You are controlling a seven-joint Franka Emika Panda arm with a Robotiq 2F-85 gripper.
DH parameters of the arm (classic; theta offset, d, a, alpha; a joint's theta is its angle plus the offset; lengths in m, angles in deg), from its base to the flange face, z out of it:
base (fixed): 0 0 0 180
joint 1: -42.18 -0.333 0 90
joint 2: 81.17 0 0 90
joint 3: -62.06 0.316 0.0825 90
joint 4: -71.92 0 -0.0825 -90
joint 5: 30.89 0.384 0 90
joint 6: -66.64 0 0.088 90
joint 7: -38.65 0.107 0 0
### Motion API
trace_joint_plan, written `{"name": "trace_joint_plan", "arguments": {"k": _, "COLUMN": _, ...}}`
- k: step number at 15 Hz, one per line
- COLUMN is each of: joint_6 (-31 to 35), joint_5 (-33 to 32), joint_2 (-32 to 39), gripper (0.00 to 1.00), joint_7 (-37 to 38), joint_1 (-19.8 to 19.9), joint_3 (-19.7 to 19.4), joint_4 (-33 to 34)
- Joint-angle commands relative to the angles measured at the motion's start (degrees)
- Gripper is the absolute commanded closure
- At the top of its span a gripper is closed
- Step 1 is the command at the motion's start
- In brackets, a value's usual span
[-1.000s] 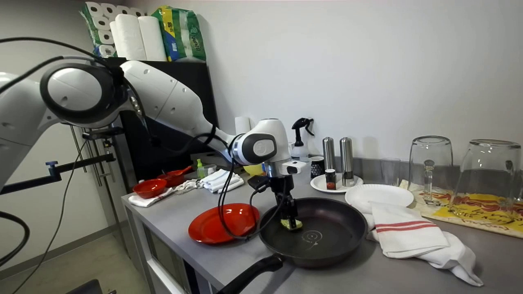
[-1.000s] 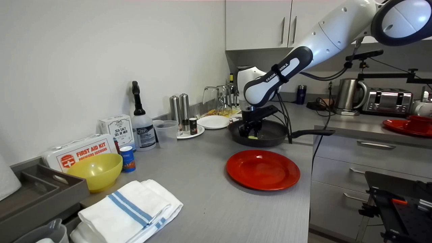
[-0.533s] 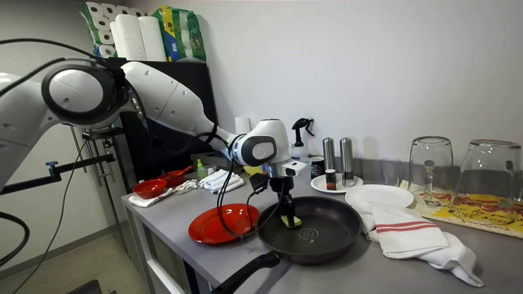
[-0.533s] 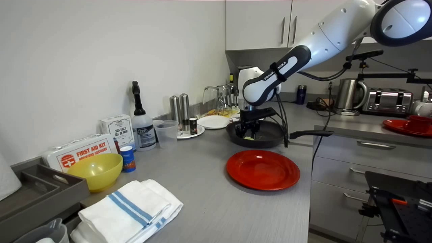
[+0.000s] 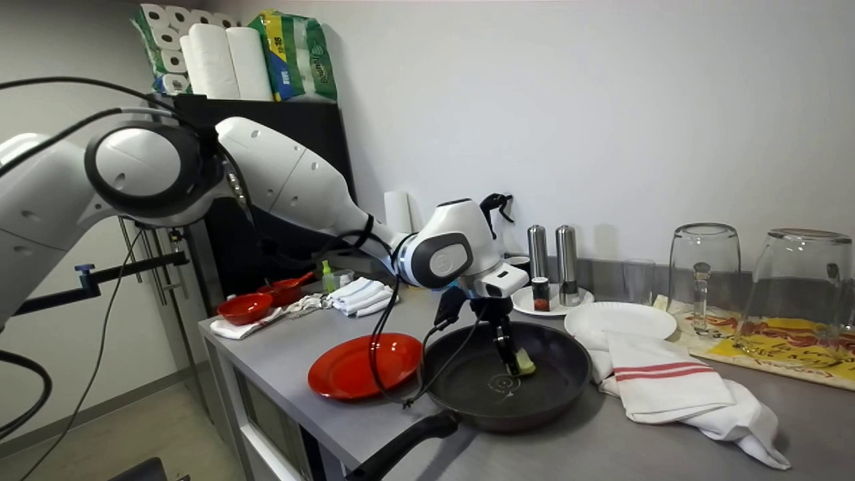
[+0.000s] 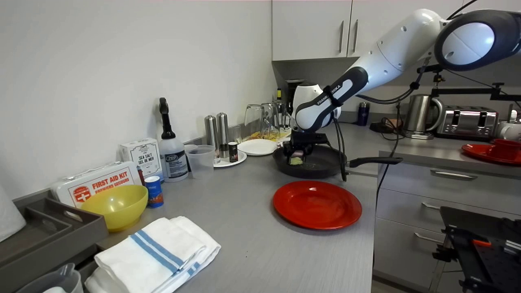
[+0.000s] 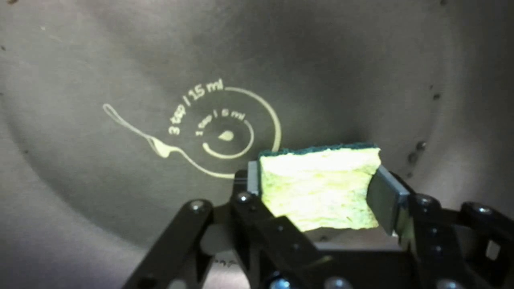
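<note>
A white wall (image 5: 534,113) backs the scene, and pale cabinets (image 6: 311,30) hang in the corner. The robot arm (image 5: 287,174) reaches over a grey counter (image 6: 228,236), flat and smooth. On it sits a black frying pan (image 5: 548,394), its handle (image 5: 407,446) pointing to the counter's front edge. A red plate (image 6: 317,205) lies just beside the pan; a red-striped white towel (image 5: 668,381) is bunched on the pan's opposite side.

The gripper (image 7: 320,188) leans at a slant inside the pan, its fingers (image 7: 388,202) clamped on a yellow sponge (image 5: 526,363) from two opposite sides. The sponge thus lies directly between the tips — its longer visible side running from one finger to the other — and over the pan floor, just beside the printed measuring mark (image 7: 227,135), to the mark's lower right in the wrist view. A dark green scouring layer (image 7: 321,149) shows along its upper edge there. Any motion from here seems to hinge on the gap between sponge and pan floor — slight or none, I cannot tell which. Small dark spots (image 7: 421,145) dot the pan near its wall.
</note>
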Motion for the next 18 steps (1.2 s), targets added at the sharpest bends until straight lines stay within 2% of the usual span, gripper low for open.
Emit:
{"name": "trace_joint_plan", "arguments": {"k": 1, "joint_6": 1.4, "joint_5": -0.82, "joint_2": 3.87, "gripper": 0.61, "joint_7": 5.75, "joint_1": -0.71, "joint_3": -4.09, "joint_4": 1.69}}
{"name": "trace_joint_plan", "arguments": {"k": 7, "joint_6": -4.18, "joint_5": -1.64, "joint_2": 0.99, "gripper": 0.61, "joint_7": 5.67, "joint_1": -0.06, "joint_3": -5.61, "joint_4": -2.76}}
{"name": "trace_joint_plan", "arguments": {"k": 11, "joint_6": -3.63, "joint_5": 1.29, "joint_2": -1.79, "gripper": 0.61, "joint_7": 3.94, "joint_1": 1.24, "joint_3": -2.43, "joint_4": -5.63}}
{"name": "trace_joint_plan", "arguments": {"k": 18, "joint_6": -10.23, "joint_5": 2.39, "joint_2": -6.67, "gripper": 0.61, "joint_7": -5.68, "joint_1": 1.92, "joint_3": 4.19, "joint_4": -9.78}}
